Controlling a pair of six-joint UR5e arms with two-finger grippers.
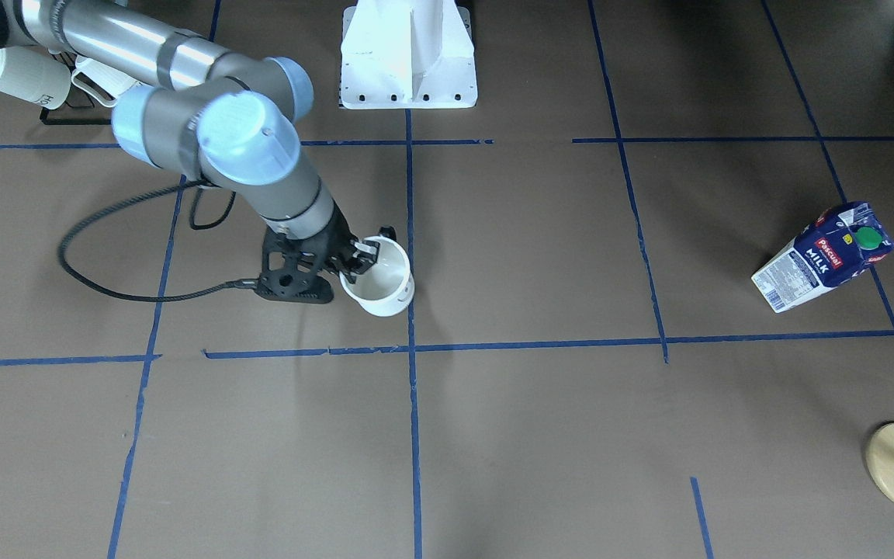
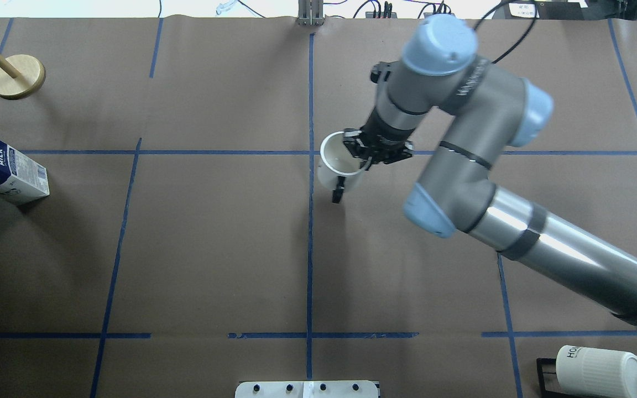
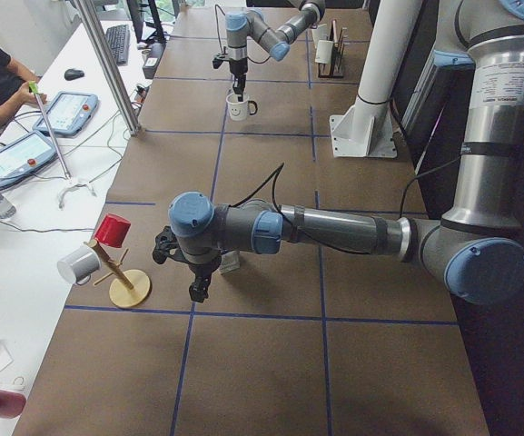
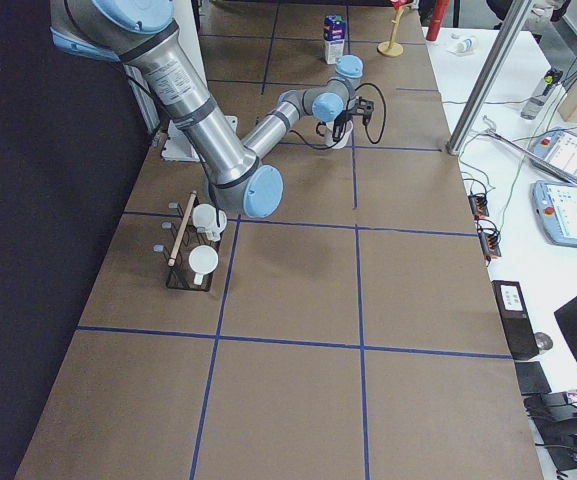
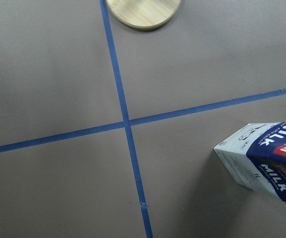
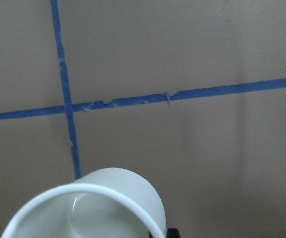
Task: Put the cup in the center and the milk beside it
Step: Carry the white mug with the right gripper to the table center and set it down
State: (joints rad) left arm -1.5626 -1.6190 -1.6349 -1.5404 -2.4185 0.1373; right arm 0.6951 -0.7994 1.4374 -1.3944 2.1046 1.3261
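Note:
The cup (image 1: 383,287), a smooth white mug with a black handle, is just beside the center tape crossing (image 1: 411,348), on the robot's side of it. My right gripper (image 1: 364,258) is shut on its rim, one finger inside and one outside; it also shows in the overhead view (image 2: 358,155) on the cup (image 2: 336,167). I cannot tell whether the cup touches the surface. The milk (image 1: 823,256) stands upright far off on my left side (image 2: 4,168). My left gripper (image 3: 198,286) hangs near the milk (image 5: 266,158); I cannot tell whether it is open or closed.
A wooden mug tree (image 2: 17,76) with a red cup (image 3: 112,230) and a grey mug stands beyond the milk. A black rack with ribbed white mugs (image 2: 600,371) sits near my right base. The white pedestal (image 1: 408,58) and a black cable (image 1: 105,233) are nearby.

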